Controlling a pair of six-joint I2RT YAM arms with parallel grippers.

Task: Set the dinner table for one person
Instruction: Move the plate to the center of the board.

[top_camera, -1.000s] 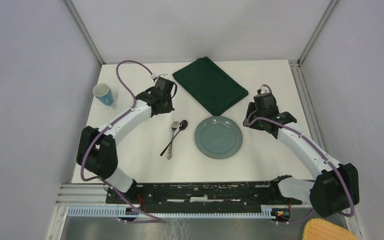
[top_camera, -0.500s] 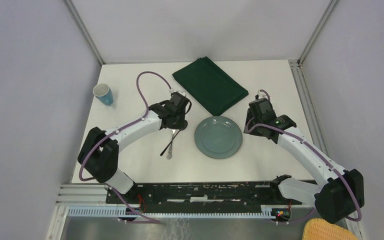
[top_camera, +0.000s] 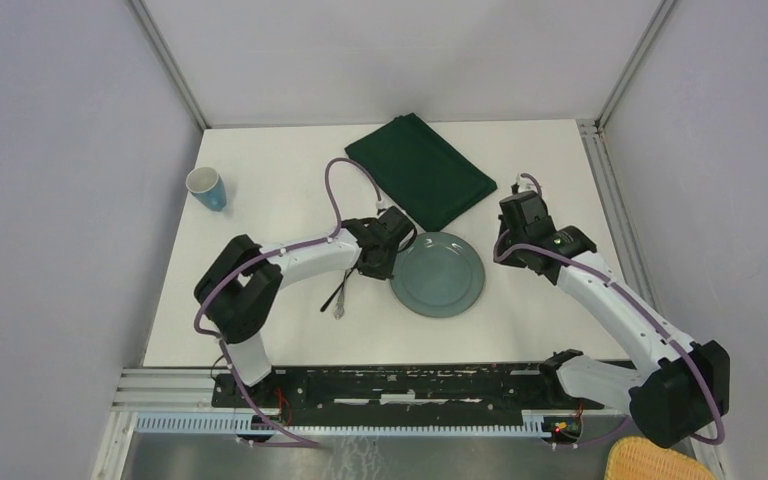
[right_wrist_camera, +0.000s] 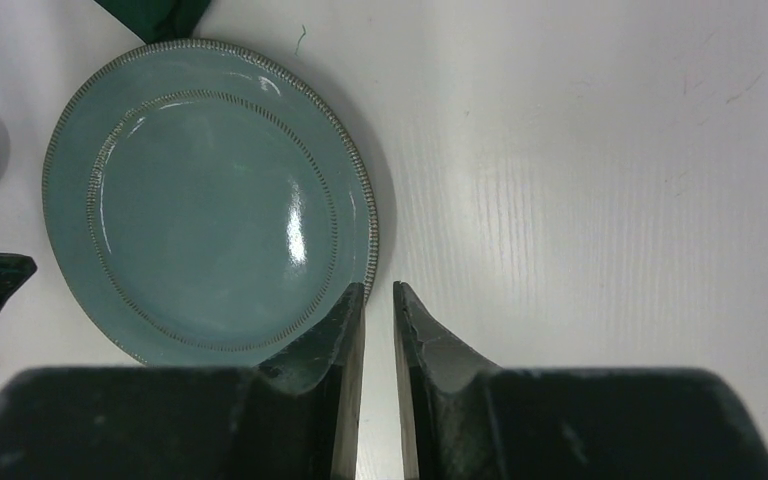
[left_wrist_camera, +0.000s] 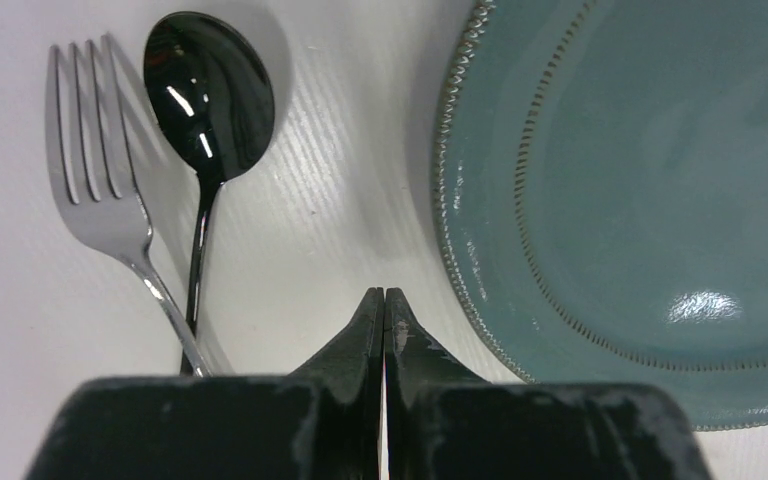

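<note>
fork [left_wrist_camera: 95, 190], spoon [left_wrist_camera: 210, 90] left of plate [left_wrist_camera: 650, 200]

The left arm [top_camera: 300, 258] reached far across toward the middle, bent at the elbow. The left gripper [left_wrist_camera: 385, 300] pointed down, its two fingers pressed tight together with nothing between them. The right arm [top_camera: 610, 300] stretched forward and leaned inward. The right gripper [right_wrist_camera: 378, 295] pointed down too, its fingers a thin gap apart, holding nothing.

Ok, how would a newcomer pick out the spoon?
On the white tabletop, find the round teal plate near the middle. Just left of it, the spoon is the dark, glossy piece with an oval bowl, nearer the plate than the silver tined fork beside it.
</note>
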